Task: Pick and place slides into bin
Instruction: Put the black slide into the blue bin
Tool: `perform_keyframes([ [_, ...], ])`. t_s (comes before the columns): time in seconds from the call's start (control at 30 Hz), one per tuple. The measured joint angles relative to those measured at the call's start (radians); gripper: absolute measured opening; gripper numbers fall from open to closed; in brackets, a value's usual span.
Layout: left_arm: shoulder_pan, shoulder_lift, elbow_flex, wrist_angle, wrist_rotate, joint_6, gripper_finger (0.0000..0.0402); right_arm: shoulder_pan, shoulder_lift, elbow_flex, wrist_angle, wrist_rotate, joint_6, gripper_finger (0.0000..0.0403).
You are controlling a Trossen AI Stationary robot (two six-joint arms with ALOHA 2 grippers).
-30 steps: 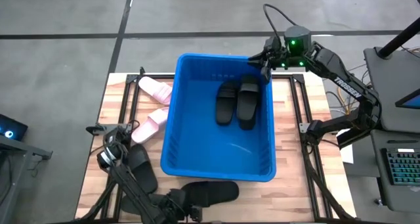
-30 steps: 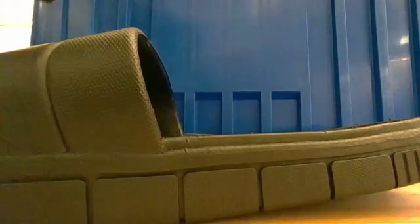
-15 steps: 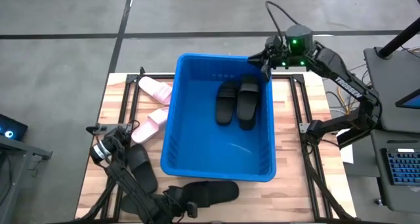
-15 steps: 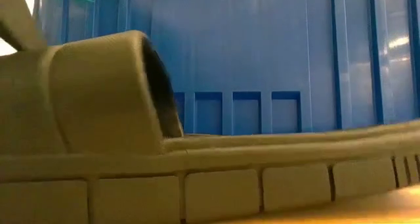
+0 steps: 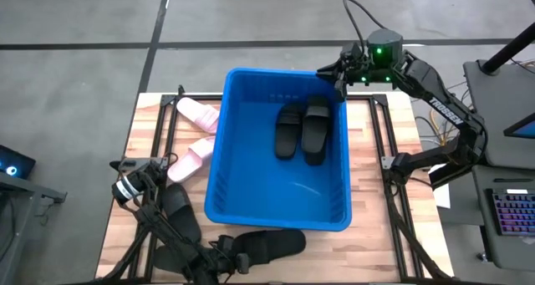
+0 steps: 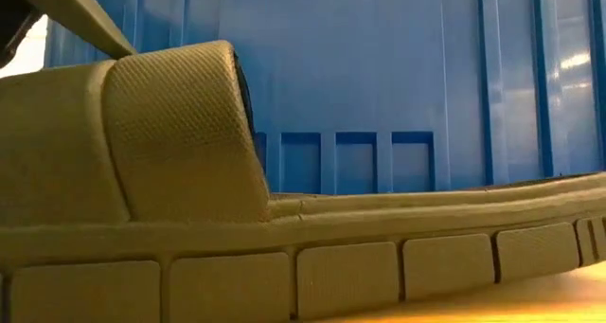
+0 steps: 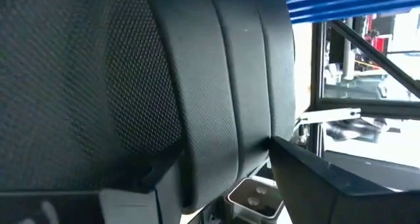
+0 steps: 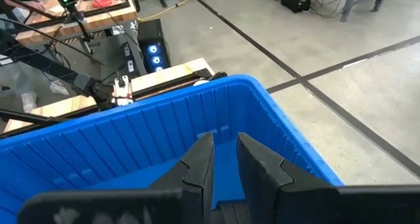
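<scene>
The blue bin (image 5: pixel 219 168) stands mid-table, with two black slides (image 5: pixel 291 130) (image 5: pixel 316 128) lying side by side on its floor. A third black slide (image 5: pixel 272 243) lies on its sole at the near edge, in front of the bin wall (image 6: pixel 379 77). My left gripper (image 5: pixel 227 256) is at its left end, closing around it. It fills the left wrist view (image 7: pixel 197 86). My right gripper (image 5: pixel 337 78) hangs over the bin's far right corner, empty, its fingers almost together (image 8: pixel 224 152). My left gripper is open around the near black slide at its strap end, coming level from the table's left. One finger (image 7: pixel 144 178) is by the strap side and the other (image 7: pixel 328 178) by the sole's edge (image 7: pixel 252 119). The slide's sole (image 6: pixel 331 276) rests on the table.
Two pale pink slides (image 5: pixel 198 112) (image 5: pixel 191 160) lie on the table left of the bin. Another black slide (image 5: pixel 175 214) lies at the near left, partly under my left arm. A black metal frame runs along the table's left and right sides.
My left gripper has turned in place. The near black slide has shifted on the table: in the low view its strap now stands farther right. My right gripper has risen slightly above the bin's corner.
</scene>
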Motion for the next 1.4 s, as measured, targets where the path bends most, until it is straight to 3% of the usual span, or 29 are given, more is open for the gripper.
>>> perform_keyframes([
  [0.13,-0.002,-0.004,-0.008,0.002,-0.009,0.006,0.0151,0.000,0.000,0.000,-0.001,0.000,0.002,0.0059],
  [0.3,-0.003,-0.011,-0.012,0.033,-0.028,0.073,0.0060,0.000,0.000,0.000,0.000,0.000,0.008,0.0059],
  [0.4,-0.004,-0.015,-0.017,0.120,-0.094,0.183,0.0013,0.000,0.000,0.000,-0.001,0.000,0.008,0.0059],
  [0.6,-0.007,-0.089,-0.036,0.231,-0.157,0.353,0.0004,0.000,0.000,0.000,0.013,0.000,0.007,0.0059],
  [0.9,-0.008,-0.337,-0.042,0.252,-0.101,0.746,0.0002,0.000,0.000,0.000,0.032,-0.008,0.008,0.0059],
  [1.17,-0.006,-0.601,-0.042,0.248,-0.061,1.136,0.0002,0.030,-0.005,0.019,0.098,-0.288,0.019,0.0059],
  [1.27,-0.007,-0.676,-0.044,0.236,-0.043,1.249,0.0002,0.090,-0.007,0.068,0.107,-0.316,-0.023,0.0059],
  [1.4,-0.006,-0.772,-0.043,0.152,-0.009,1.280,0.0002,0.223,-0.007,0.164,0.108,-0.318,-0.216,0.0059],
])
